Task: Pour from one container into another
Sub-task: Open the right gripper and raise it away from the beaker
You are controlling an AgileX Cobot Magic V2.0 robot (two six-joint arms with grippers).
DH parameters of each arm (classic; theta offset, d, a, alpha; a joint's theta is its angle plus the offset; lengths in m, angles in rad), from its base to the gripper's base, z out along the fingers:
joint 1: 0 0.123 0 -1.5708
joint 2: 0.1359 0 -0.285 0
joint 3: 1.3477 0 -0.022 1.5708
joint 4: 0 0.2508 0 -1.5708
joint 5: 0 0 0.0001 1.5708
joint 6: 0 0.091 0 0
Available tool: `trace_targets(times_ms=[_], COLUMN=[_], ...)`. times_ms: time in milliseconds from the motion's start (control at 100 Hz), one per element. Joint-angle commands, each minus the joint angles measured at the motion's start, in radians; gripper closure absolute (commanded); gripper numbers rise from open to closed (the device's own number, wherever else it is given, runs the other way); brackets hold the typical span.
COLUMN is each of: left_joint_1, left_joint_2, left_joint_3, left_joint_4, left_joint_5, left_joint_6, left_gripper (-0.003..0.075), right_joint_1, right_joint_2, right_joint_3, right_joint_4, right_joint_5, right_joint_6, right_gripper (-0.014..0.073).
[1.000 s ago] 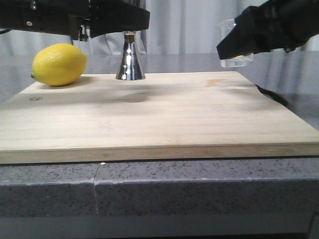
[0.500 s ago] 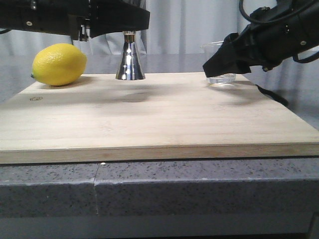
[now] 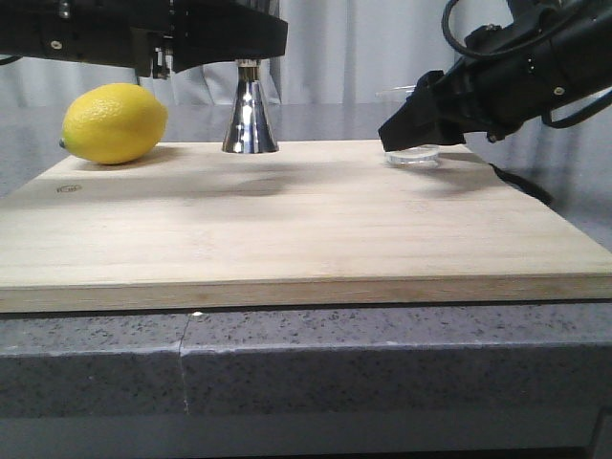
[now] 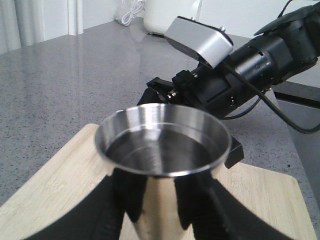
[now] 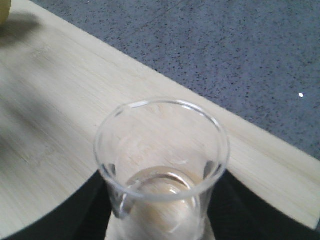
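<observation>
While the small clear glass beaker (image 5: pixel 162 165) rests low at the far right part of the pale wooden cutting board (image 3: pixel 287 220), pinched in the right gripper (image 3: pixel 413 143), it looks empty or nearly so, so the pour seems done and only the release is left. The tall shiny steel hourglass-shaped jigger (image 3: pixel 250 107) is held upright in the air above the board, clamped between the fingers of the left gripper (image 4: pixel 155 202), with what looks like clear liquid in its cup. A yellow lemon (image 3: pixel 113 122) lies at the board's far left corner.
</observation>
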Motion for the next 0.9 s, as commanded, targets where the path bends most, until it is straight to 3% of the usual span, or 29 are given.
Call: trace_targets(times_ms=[0, 140, 240, 390, 600, 890], left_joint_1=[-0.007, -0.007, -0.007, -0.007, -0.007, -0.007], left_joint_2=[-0.041, -0.041, -0.041, -0.041, -0.041, -0.041], left_joint_3=[-0.029, -0.029, -0.029, -0.029, -0.029, -0.029], left_joint_4=[-0.101, -0.101, -0.101, -0.101, -0.101, -0.101], left_joint_5=[0.089, 0.089, 0.089, 0.089, 0.089, 0.089], left_joint_6=[-0.010, -0.010, -0.010, -0.010, -0.010, -0.010], left_gripper=[0.0511, 0.0511, 0.0511, 0.0511, 0.0511, 0.0511], right_joint_1=[-0.006, -0.006, -0.006, -0.006, -0.006, -0.006], right_joint_2=[-0.029, -0.029, -0.036, -0.088, -0.207, -0.393], right_joint_3=[-0.025, -0.025, -0.025, -0.025, 0.002, 0.096], right_joint_4=[0.048, 0.048, 0.048, 0.048, -0.024, -0.028], right_joint_5=[0.028, -0.035, -0.045, -0.061, -0.204, -0.149], right_joint_6=[-0.009, -0.007, 0.006, 0.052, 0.142, 0.233], right_gripper=[0.0204, 0.0020, -0.0066, -0.0064, -0.0064, -0.0064])
